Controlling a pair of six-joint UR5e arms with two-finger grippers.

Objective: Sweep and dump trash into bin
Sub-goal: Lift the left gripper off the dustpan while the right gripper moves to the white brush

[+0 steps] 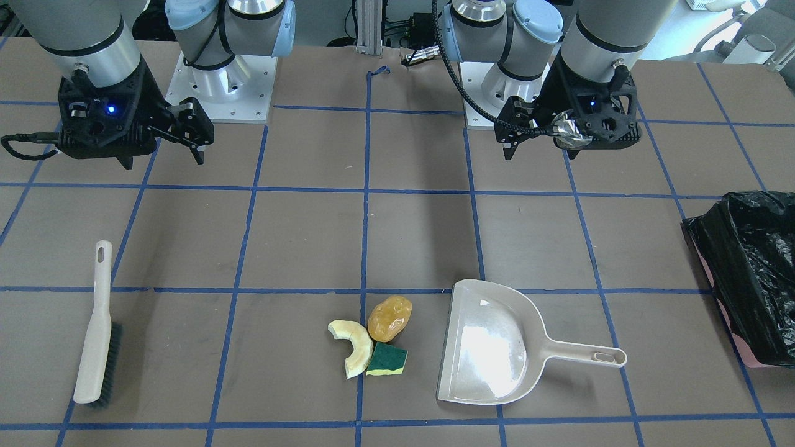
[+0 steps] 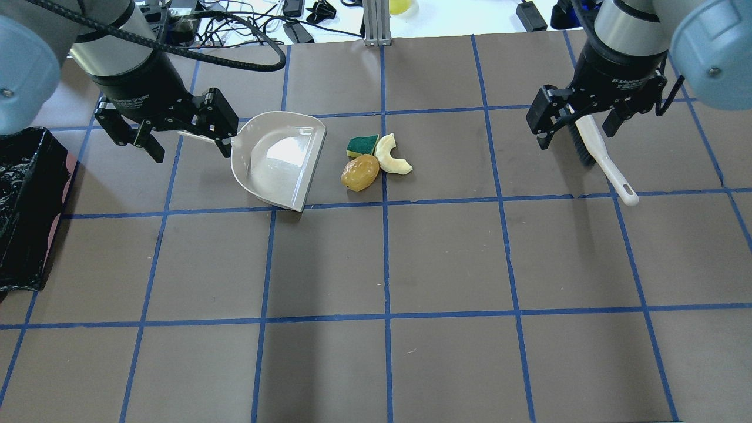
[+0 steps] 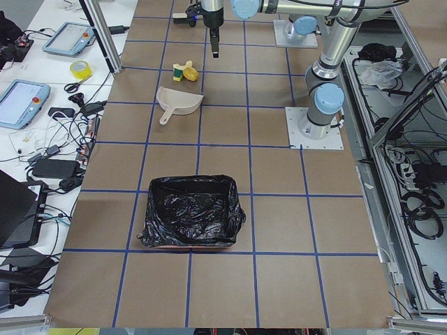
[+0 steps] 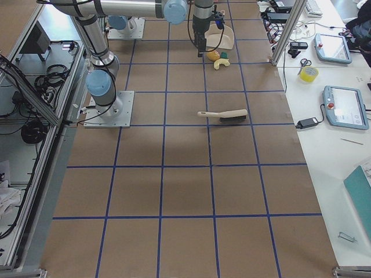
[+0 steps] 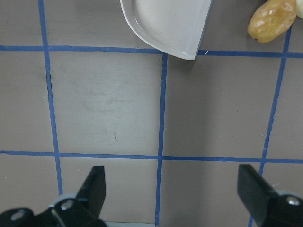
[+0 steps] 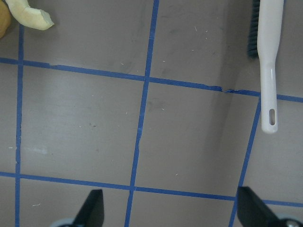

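The bin (image 3: pixel 188 237), a pink box lined with crinkled black plastic, sits well apart from the left gripper (image 2: pixel 191 147), on its outer side. It looks roomy and steady, though its loose lining would likely give if knocked, so it is a target to tip into and not something to grasp. The beige dustpan (image 2: pixel 276 158) lies just inward of that gripper, its slim handle (image 1: pixel 584 355) roughly beneath the wide-spread, empty jaws. Being light, rigid, smooth plastic, it would probably skate on the table (image 2: pixel 446 258) unless the handle is pinched mid-length and the lip pressed down. The hand brush (image 1: pixel 96 329) lies under the right gripper (image 2: pixel 576 132), whose jaws likewise stand wide and empty; its stiff pale grip is the sensible hold, the bristles (image 1: pixel 113 360) being soft. The trash is clustered between the two grippers, nearer the left, just off the dustpan's open lip. The glossy orange-brown lump (image 2: pixel 360 172) looks rounded and apt to roll, the cream rind slice (image 2: pixel 392 157) close against it seems firm and light, and the green-and-yellow sponge square (image 2: pixel 362 144) is soft and likely to tumble.
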